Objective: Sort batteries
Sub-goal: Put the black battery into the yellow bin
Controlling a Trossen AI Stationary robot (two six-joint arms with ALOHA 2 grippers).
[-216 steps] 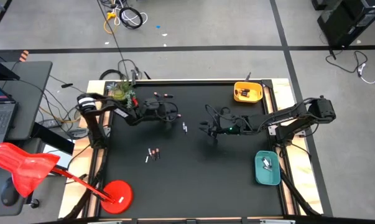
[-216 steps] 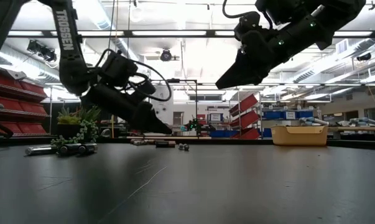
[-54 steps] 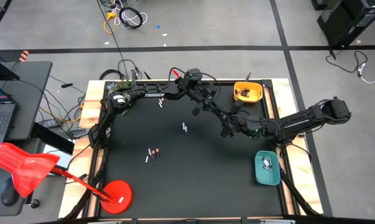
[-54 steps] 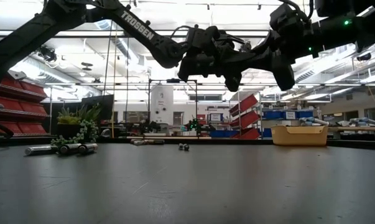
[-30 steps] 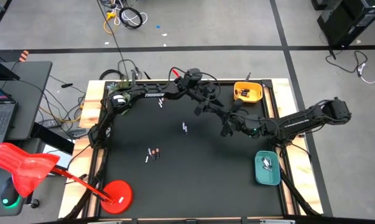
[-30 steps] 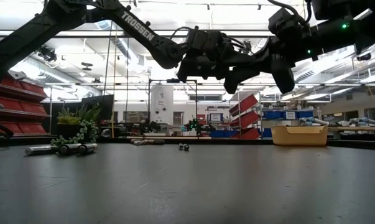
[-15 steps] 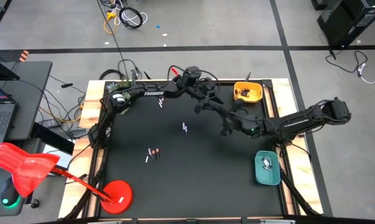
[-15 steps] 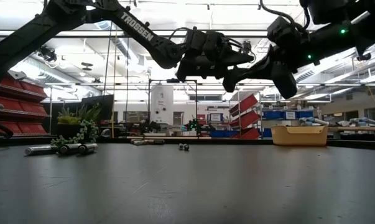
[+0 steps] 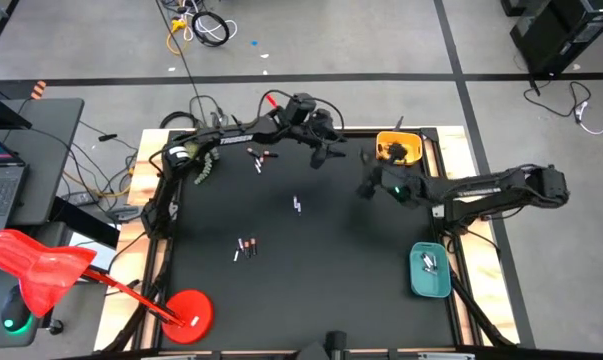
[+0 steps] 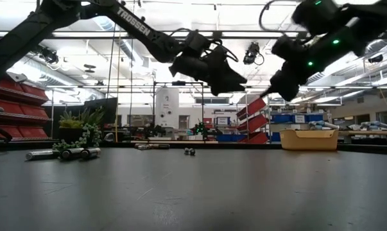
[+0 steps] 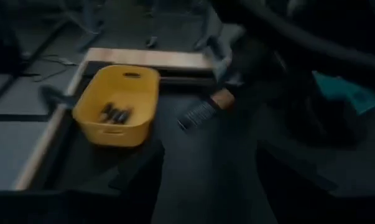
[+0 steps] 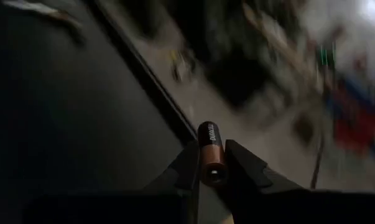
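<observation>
My right gripper (image 9: 365,188) is up in the air left of the yellow tray (image 9: 399,148) and shut on a black battery with a copper end (image 12: 210,146). That battery also shows in the left wrist view (image 11: 203,112). My left gripper (image 9: 320,150) hangs open and empty above the table's far middle, a little apart from the right gripper. The yellow tray (image 11: 115,106) holds several dark batteries. Loose batteries lie flat on the black table near the far edge (image 9: 263,153), at the middle (image 9: 297,205) and nearer the front (image 9: 246,245). My right gripper pinches the battery's copper end (image 12: 212,167) between its two fingers (image 12: 187,165). The battery lies along the fingers, and its black end (image 12: 209,129) sticks out past the tips. The fingers come from the table's right, slanting down. The battery is lifted clear of the table.
A teal tray (image 9: 430,270) with a few silvery batteries stands at the right front. A small plant (image 10: 77,125) and more batteries (image 10: 61,154) show at the low view's left. The table has raised wooden edges (image 9: 451,150).
The two grippers were tip to tip above the table's middle and have drawn apart. My left gripper has gone back toward the far edge. My right gripper has gone up and toward the far edge, nearer the yellow tray, with the battery.
</observation>
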